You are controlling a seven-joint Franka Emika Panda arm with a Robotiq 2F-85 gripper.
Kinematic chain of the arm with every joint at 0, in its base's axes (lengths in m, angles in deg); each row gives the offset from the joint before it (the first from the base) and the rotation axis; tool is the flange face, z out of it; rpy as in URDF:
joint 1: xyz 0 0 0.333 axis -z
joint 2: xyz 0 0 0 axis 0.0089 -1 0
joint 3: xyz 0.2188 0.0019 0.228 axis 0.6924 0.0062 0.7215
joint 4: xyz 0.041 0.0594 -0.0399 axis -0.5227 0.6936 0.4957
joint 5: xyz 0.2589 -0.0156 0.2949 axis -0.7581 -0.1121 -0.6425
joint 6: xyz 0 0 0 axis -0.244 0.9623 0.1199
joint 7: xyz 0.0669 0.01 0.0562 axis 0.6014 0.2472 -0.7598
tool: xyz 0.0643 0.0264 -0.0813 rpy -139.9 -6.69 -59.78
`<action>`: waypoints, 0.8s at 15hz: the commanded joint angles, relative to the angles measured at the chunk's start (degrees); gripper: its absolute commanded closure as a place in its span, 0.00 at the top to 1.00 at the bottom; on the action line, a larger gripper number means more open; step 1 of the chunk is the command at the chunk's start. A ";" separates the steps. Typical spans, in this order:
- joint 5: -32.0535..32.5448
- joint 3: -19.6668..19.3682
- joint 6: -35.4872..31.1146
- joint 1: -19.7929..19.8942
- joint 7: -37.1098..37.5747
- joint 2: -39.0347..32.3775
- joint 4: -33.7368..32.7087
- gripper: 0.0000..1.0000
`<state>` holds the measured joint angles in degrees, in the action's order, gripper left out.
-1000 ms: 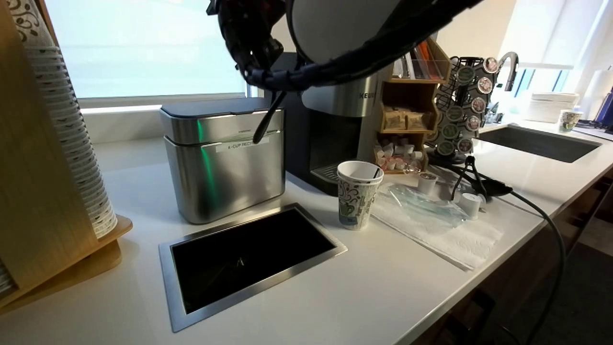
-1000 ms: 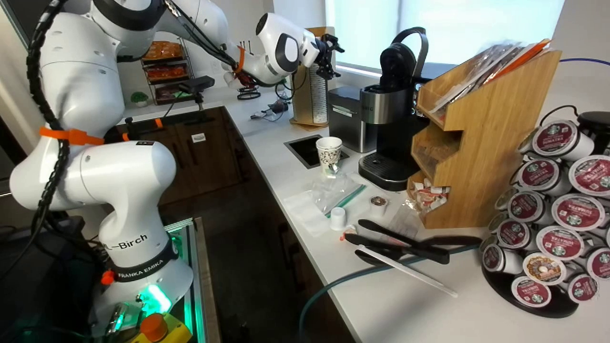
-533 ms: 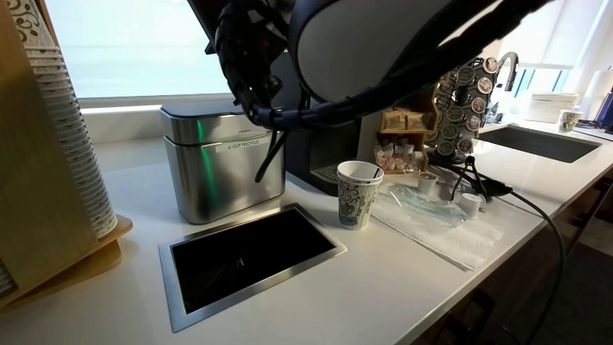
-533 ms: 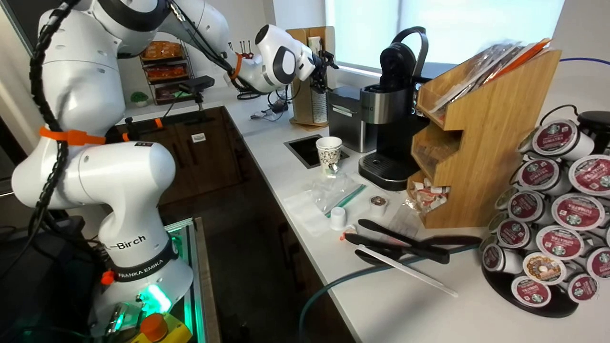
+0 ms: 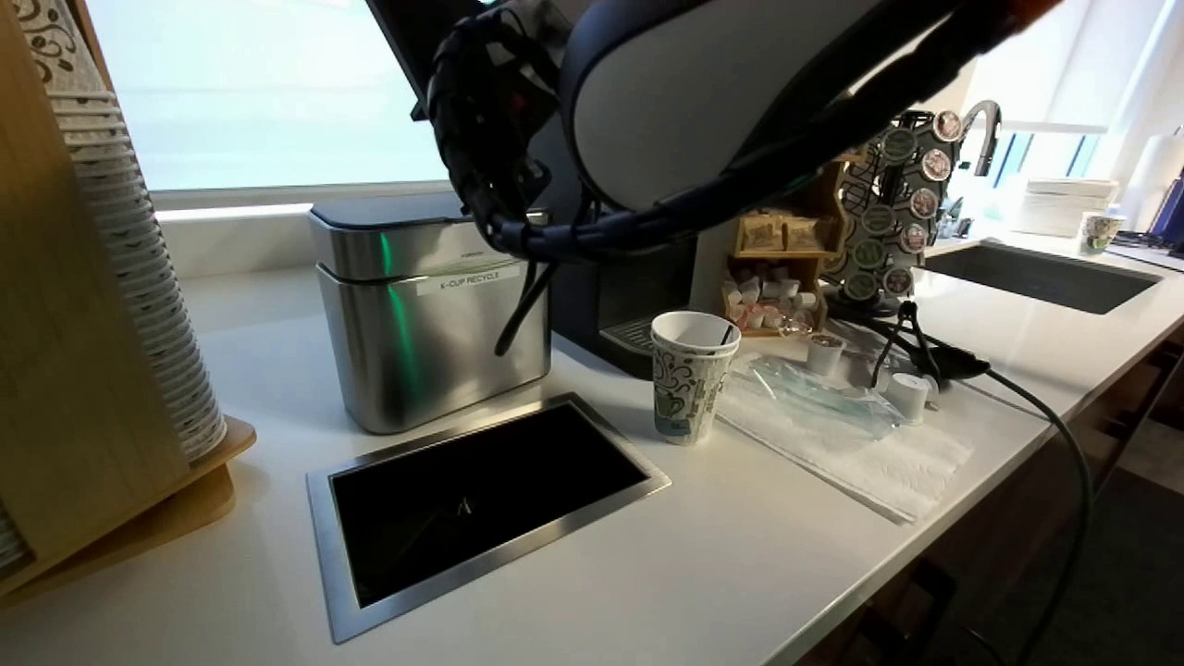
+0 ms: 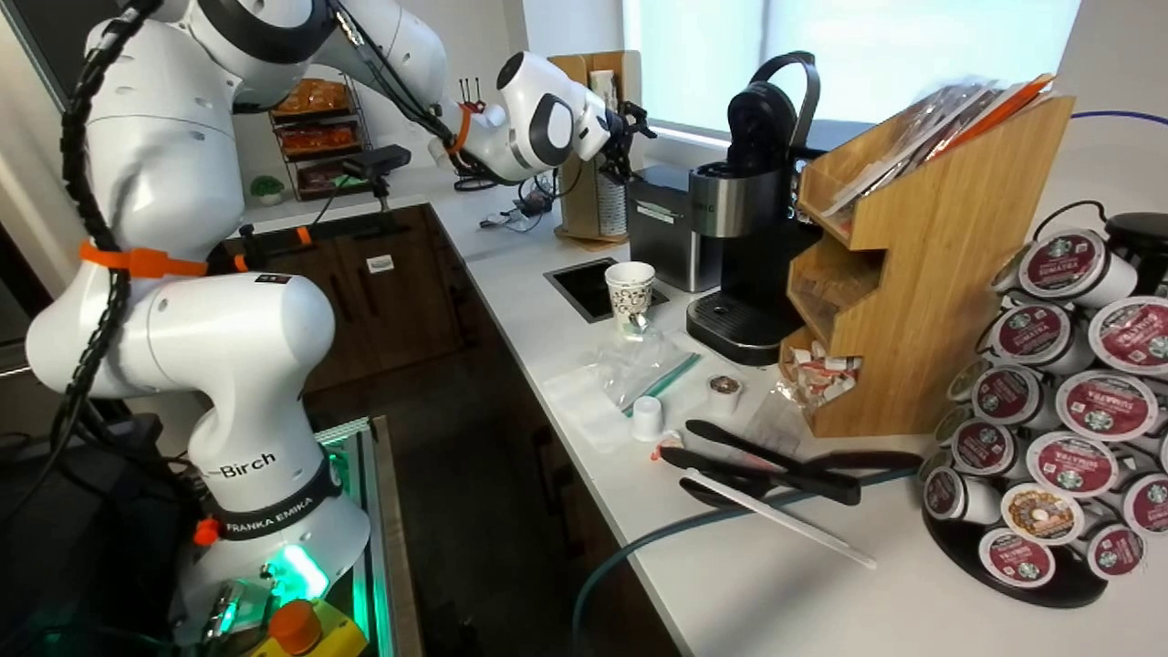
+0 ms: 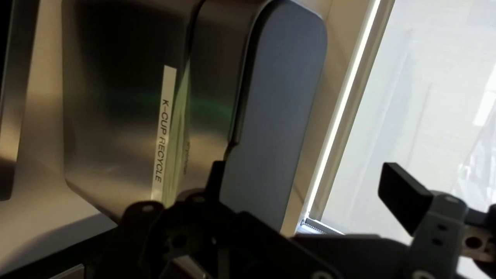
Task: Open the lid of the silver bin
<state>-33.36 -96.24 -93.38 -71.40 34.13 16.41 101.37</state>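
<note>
The silver bin [image 5: 435, 342] is a brushed-steel canister with a K-CUP RECYCLE label, standing upright on the counter; it also shows in an exterior view [image 6: 657, 242] and the wrist view [image 7: 124, 100]. Its dark grey lid [image 7: 275, 97] lies flat and closed on top, and shows in both exterior views [image 5: 379, 211] [image 6: 662, 178]. My gripper [image 7: 310, 184] is open and empty. In the wrist view one finger overlaps the lid's front edge; the other stands apart against the window. Contact cannot be told. In an exterior view the gripper [image 6: 631, 141] is at the bin's top.
A coffee machine [image 6: 766, 292] stands close beside the bin. A steel-framed opening [image 5: 333, 546] is in the counter before the bin. Paper cups [image 5: 689, 388] stand beside the opening. A wooden cup stand [image 5: 83, 388] is on the bin's far side from the machine. A window is behind.
The arm and gripper have come down toward the bin's top, then shifted slightly toward the window and coffee machine in the last half second. The bin and lid have not moved.
</note>
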 commanded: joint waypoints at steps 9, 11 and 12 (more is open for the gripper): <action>-1.77 3.99 1.59 5.48 3.71 -3.10 -2.80 1.00; -1.76 4.02 1.85 6.26 4.09 -3.74 -3.89 1.00; -1.76 4.13 1.88 6.64 4.23 -4.05 -4.42 1.00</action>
<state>-33.70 -92.77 -92.83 -66.17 36.78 14.30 99.71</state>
